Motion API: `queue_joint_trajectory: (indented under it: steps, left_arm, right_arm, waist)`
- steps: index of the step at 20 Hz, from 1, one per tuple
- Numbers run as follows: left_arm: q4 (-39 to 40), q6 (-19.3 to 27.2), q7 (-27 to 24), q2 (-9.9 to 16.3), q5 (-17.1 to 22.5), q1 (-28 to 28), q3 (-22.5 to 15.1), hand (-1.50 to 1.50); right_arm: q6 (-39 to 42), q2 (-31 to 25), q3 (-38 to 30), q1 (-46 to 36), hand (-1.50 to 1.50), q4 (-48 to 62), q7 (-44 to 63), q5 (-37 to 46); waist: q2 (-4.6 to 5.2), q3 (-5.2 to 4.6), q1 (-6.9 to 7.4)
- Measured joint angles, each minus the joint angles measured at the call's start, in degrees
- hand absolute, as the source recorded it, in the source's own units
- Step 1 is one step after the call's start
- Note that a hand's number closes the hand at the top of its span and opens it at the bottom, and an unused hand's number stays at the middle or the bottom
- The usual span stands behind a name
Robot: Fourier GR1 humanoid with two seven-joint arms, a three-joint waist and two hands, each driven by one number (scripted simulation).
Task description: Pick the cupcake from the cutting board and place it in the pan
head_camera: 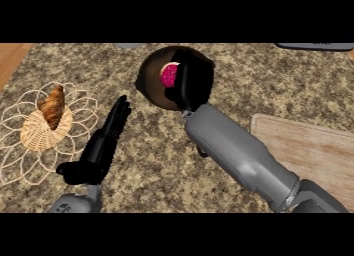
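Your right hand (195,80) is curled around the cupcake (169,75) over the dark pan (152,82) near the counter's (158,165) far edge; its pink top faces left, so its axis lies roughly sideways. Your left hand (110,132) rests with fingers straight, holding nothing, toward the near left, beside the wicker basket (40,132) with a croissant (54,106). The cutting board (320,150) lies at the right edge.

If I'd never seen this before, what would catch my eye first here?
Probably the right hand at top centre, curled round a pink cupcake over the dark round pan. Next, the wicker basket at the left, with a croissant in it. The left hand rests open between them, and a wooden cutting board lies at the right.
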Motion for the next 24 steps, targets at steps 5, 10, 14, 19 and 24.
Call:
queue_joint_trajectory:
  steps: [5,10,14,19,24]
  left_arm:
    - [-0.8,-0.6,-0.3,0.5,0.3,0.5,0.3,0.0]
    - [-0.6,-0.9,0.0,0.4,0.3,-0.5,0.3,0.0]
    - [-0.8,-1.5,-0.1,0.3,0.3,-1.0,-0.1,0.0]
    - [-0.3,-1.3,0.1,-0.4,0.1,-1.9,-0.6,0.0]
    - [0.0,-1.3,0.2,-0.3,0.0,-2.4,-0.4,0.0]
  right_arm:
    - [-6.8,-0.1,-5.6,-1.7,1.5,8.5,-6.7,-2.5]
    - [-9.2,-0.3,-10.6,-3.0,-1.5,13.9,-13.9,-7.8]
    - [-0.4,0.1,-13.6,-3.2,-1.5,17.2,-16.0,-14.0]
    - [8.8,0.3,-18.4,-2.6,-1.5,17.4,-24.4,-22.6]
    - [8.9,0.2,-23.3,-2.6,-1.5,17.7,-34.4,-27.8]
  waist:
    - [0.46,0.03,0.45]
    - [0.88,0.07,0.91]
    - [1.55,0.08,2.45]
    - [2.01,0.18,3.14]
    - [1.99,0.21,3.07]
